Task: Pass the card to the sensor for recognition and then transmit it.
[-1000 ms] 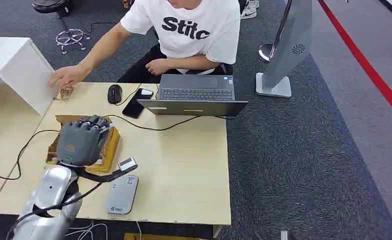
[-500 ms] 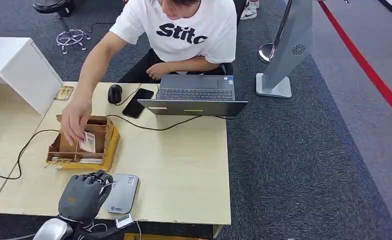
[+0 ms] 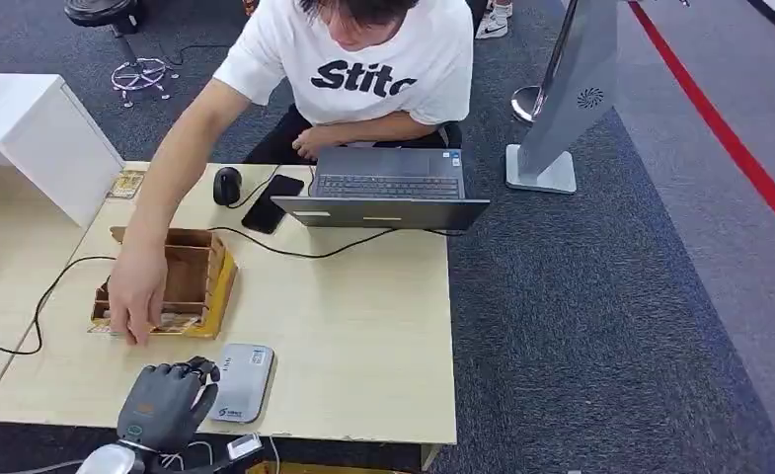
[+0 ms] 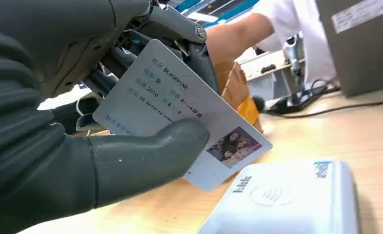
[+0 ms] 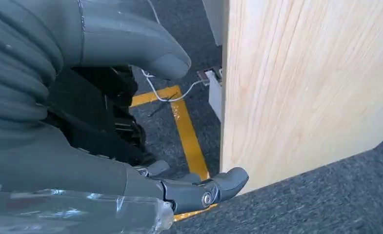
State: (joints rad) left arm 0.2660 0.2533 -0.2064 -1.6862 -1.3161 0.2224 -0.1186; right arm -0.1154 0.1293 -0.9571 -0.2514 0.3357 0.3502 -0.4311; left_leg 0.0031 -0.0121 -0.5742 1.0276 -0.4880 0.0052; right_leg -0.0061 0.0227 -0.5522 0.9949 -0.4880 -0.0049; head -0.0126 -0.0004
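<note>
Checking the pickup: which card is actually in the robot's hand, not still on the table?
The photo card gripped by the left hand near the reader; others lie in the wooden box and by the white cabinet.

The left hand point(image 3: 163, 404) is cased in dark grey with darker fingers point(image 4: 126, 53), and a small green ring mark is borne on its back. A grey ribbed cover and thick grey thumb point(image 5: 126, 36) are seen on the right hand point(image 5: 131, 146), whose metal-jointed fingers are pinned with a round screw.
</note>
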